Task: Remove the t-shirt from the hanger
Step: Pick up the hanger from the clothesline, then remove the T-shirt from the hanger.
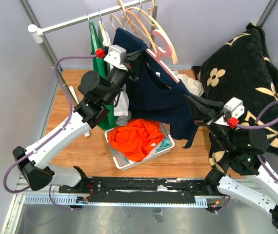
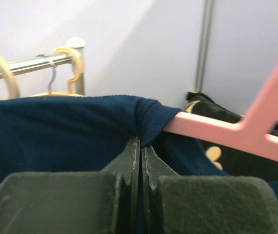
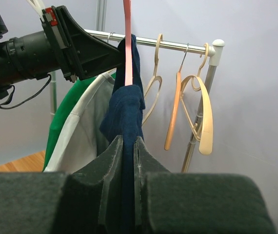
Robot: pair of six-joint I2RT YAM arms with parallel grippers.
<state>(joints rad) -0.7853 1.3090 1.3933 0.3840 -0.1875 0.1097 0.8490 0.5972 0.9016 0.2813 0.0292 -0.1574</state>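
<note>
Left gripper [image 2: 140, 142] and right gripper [image 3: 128, 142] — both clamp one t-shirt [image 1: 151, 100].

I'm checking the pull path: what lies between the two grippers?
The navy t-shirt, hung on the pink hanger, spans from the left gripper to the right gripper, both shut on it; the top view shows this.

Both arms reach up and forward. The left pincer [image 2: 140, 145] is squeezed shut, and the right pincer [image 3: 128, 145] is too.

The navy t-shirt [image 2: 56, 131] covers one end of the pink hanger [image 2: 207, 126].
</note>
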